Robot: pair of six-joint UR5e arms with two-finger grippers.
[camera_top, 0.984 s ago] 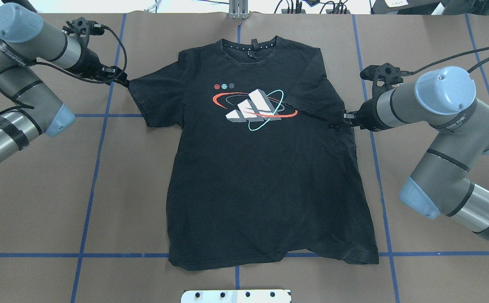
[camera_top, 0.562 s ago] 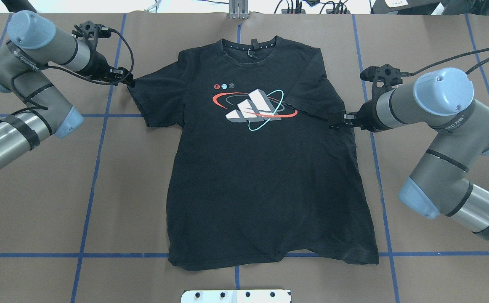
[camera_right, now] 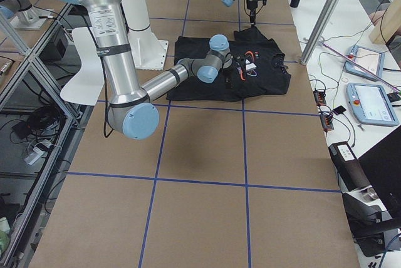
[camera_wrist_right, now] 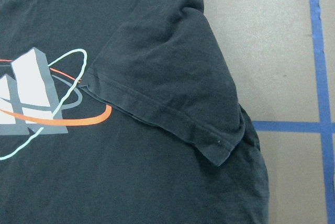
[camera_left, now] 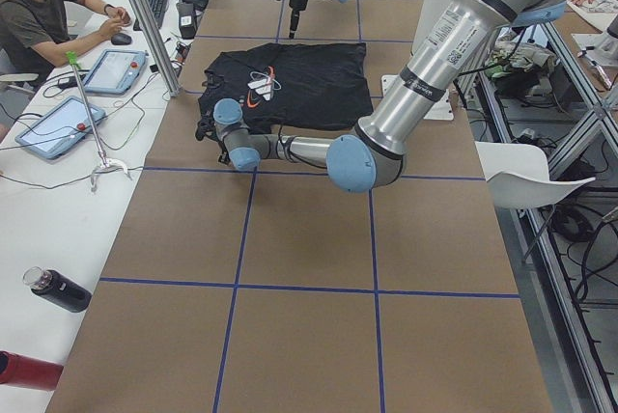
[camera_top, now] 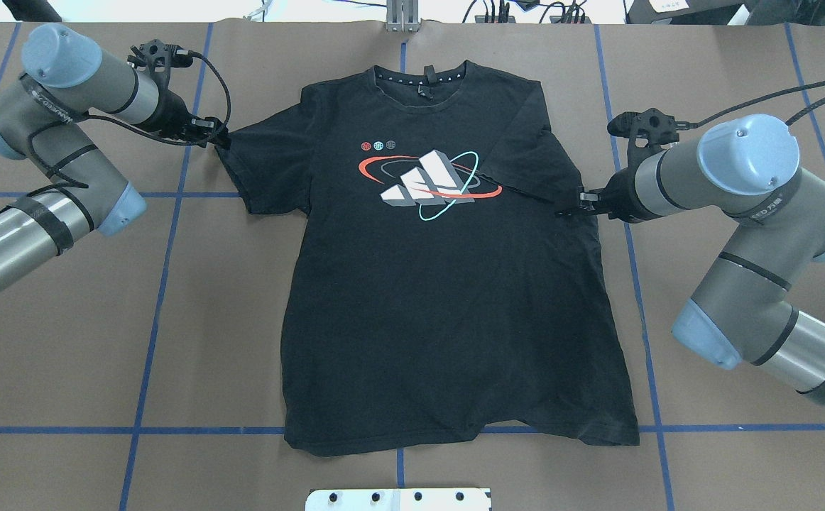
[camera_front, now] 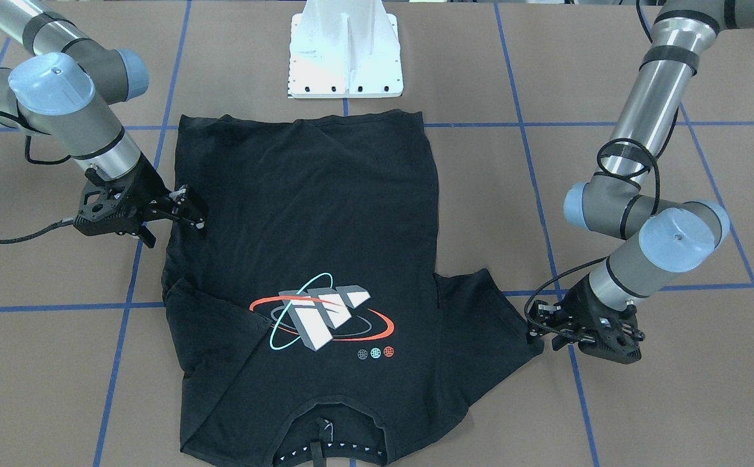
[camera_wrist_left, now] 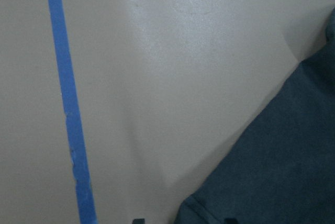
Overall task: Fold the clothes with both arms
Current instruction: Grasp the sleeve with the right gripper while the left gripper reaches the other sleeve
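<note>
Barely begun: T-shirt (camera_top: 448,305) flat, print up, on table (camera_top: 171,319). Right sleeve (camera_top: 533,156) folded onto chest; left sleeve (camera_top: 263,163) out, body unfolded. Left gripper (camera_top: 219,138), fingers apart, at left sleeve tip. Right gripper (camera_top: 570,206), spread, at folded sleeve's corner. Brown paper, blue tape lines (camera_top: 164,270). Pedestal (camera_front: 344,58) beyond hem; person (camera_left: 39,8), tablets (camera_left: 106,70) beyond collar.

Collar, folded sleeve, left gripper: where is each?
collar (camera_top: 398,76), overhead view, dotted lining.
folded sleeve (camera_wrist_right: 167,93), right wrist view, middle of its panel.
left gripper (camera_top: 221,137), overhead view, between its fingertips.
</note>
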